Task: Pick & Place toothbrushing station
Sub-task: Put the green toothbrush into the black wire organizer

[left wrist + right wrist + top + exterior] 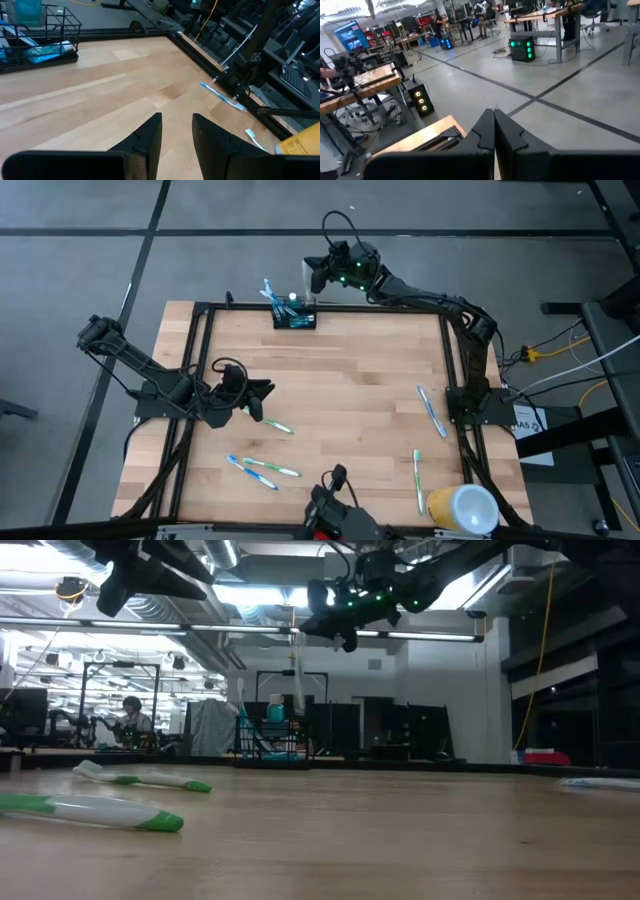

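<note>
The black wire-mesh caddy stands on its base at the middle of the table's far edge; it also shows in the low view and the left wrist view. A blue toothbrush and a white one stand in it, leaning on its rim. My right gripper is shut, high above and just beyond the caddy, and a thin white thing hangs from it. My left gripper is nearly shut and empty, low over the table's left half, beside a green-and-white toothbrush.
Several toothbrushes lie near the near left edge. Two more lie at the right. A yellow-and-white cup lies at the near right corner. A black frame runs round the table.
</note>
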Available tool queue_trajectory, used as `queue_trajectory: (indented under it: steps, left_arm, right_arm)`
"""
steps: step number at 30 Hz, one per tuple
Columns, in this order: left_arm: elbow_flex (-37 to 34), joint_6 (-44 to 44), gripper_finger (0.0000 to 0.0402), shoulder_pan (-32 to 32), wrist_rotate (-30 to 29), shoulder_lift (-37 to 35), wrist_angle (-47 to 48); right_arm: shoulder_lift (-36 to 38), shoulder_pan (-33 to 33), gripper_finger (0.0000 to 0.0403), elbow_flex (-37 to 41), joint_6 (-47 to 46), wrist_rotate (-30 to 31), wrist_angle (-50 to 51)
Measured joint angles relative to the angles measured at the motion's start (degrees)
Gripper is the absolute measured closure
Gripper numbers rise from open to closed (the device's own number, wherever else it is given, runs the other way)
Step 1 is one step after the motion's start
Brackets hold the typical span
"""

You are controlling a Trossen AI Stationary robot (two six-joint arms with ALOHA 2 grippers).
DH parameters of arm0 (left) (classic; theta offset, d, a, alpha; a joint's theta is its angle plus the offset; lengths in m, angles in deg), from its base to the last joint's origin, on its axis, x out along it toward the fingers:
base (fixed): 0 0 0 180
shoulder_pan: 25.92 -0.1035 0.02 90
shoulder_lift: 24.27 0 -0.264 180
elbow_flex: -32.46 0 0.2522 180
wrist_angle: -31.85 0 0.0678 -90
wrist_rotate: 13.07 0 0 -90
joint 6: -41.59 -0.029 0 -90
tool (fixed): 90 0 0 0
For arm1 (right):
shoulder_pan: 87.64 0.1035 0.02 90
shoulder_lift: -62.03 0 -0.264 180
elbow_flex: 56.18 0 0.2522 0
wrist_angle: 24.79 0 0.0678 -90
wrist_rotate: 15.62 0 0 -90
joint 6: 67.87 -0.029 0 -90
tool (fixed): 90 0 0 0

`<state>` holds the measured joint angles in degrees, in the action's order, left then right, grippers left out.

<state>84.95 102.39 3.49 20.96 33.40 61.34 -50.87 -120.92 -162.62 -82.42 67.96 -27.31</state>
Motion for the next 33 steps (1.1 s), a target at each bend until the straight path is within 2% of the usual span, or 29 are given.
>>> queue_trajectory:
  steps: [14, 33]
  left_arm:
    - [0.0, 0.1, 0.03, 0.9, 0.4, 0.0, 0.0]
    - [0.0, 0.0, 0.03, 0.9, 1.7, 0.0, 0.0]
  right_arm:
    - [-0.9, -0.1, 0.0403, 0.0, 0.2, 2.4, 0.0]
    - [-5.2, 0.8, 0.0403, 0.1, -1.3, 2.1, 1.8]
